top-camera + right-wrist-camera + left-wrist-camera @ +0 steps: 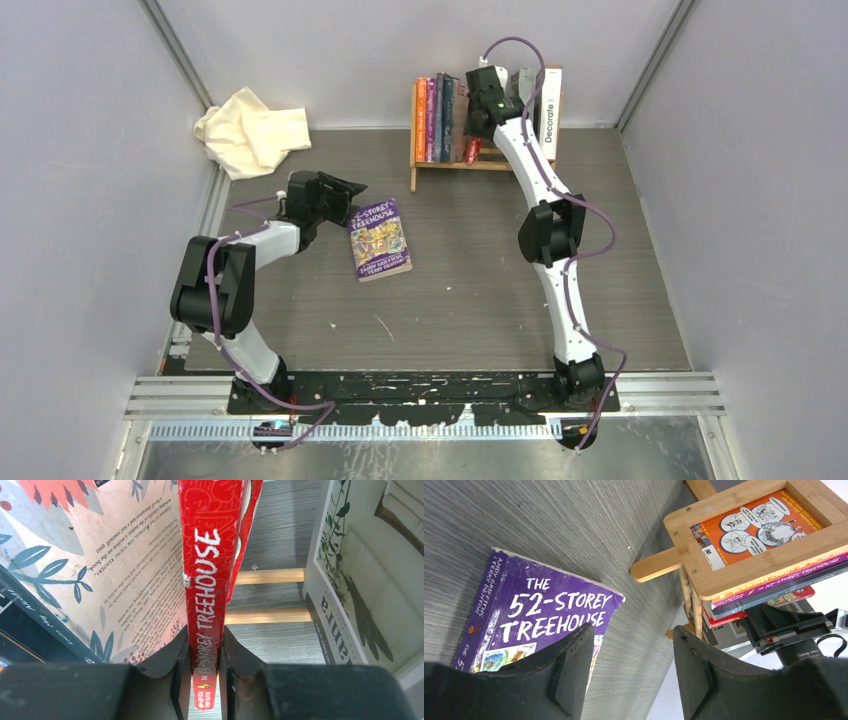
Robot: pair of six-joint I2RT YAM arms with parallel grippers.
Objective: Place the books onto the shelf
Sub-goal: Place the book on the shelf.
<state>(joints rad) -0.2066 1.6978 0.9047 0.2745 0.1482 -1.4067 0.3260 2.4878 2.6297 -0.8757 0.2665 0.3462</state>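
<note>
Presently, a slim red glossy paperback [202,580] is clamped by its spine in the right gripper [204,639], upright above the pale wooden slatted shelf [270,576]. A purple, dog-eared paperback [539,610] is seen flat on the grained grey tabletop [574,525], beside the left gripper [631,636], whose jaws are held apart.

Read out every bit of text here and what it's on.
"THE 52-STOREY TREEHOUSE": cover of the purple book on the table.
"ANDY GRIFFITHS TERRY DENTON": along that book's edge.
"TREEHOUSE": red book, spine, in the right pincer; number unreadable.
"Decorate": white spine on the shelf.
Back cover, orange cover print: too small.
</note>
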